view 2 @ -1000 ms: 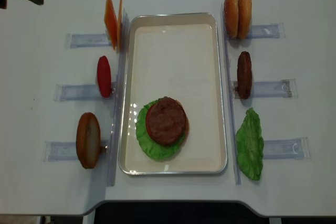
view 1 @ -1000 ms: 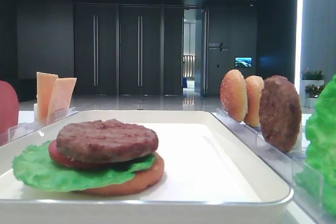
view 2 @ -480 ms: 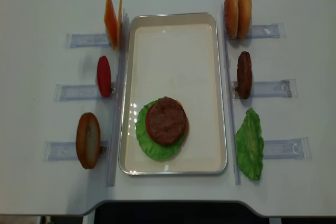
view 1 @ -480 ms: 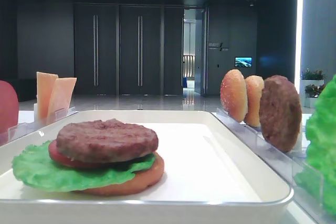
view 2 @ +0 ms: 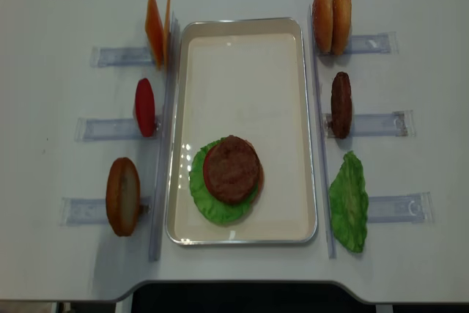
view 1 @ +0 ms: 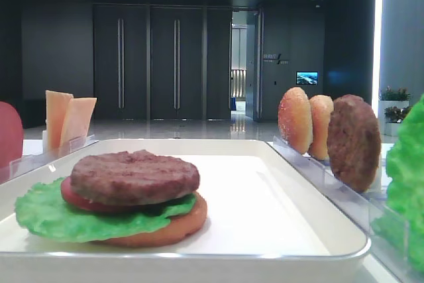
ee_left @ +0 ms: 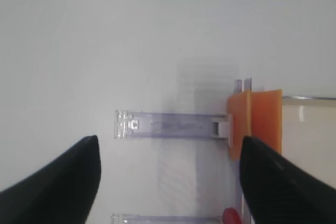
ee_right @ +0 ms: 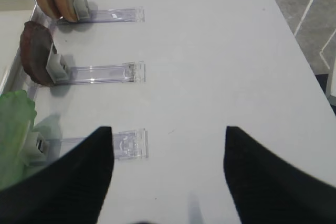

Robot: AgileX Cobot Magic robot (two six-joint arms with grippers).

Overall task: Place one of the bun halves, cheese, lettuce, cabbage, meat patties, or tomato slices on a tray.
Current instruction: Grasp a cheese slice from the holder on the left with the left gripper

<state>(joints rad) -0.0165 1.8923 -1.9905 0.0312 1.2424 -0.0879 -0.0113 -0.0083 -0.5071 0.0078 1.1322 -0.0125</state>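
Note:
On the white tray [view 2: 242,56] sits a stack of bun half, lettuce, tomato slice and meat patty [view 2: 231,168], seen close up as patty [view 1: 135,177]. Left of the tray stand cheese slices [view 2: 157,27], a tomato slice [view 2: 145,106] and a bun half [view 2: 122,196]. To its right are two bun halves [view 2: 331,18], a patty [view 2: 341,104] and a lettuce leaf [view 2: 348,201]. Cabbage is out of view. My left gripper [ee_left: 169,140] hangs open over the table beside the cheese [ee_left: 255,121]. My right gripper [ee_right: 168,129] is open, right of the lettuce [ee_right: 16,129].
Clear plastic racks [view 2: 121,55] hold the pieces upright on both sides of the tray. The table's right edge [ee_right: 294,40] runs close to the right gripper. The front edge [view 2: 220,291] lies just below the tray.
The dark left arm that showed at the overhead view's top-left corner has drawn back out of that view. Nothing on the table has moved.

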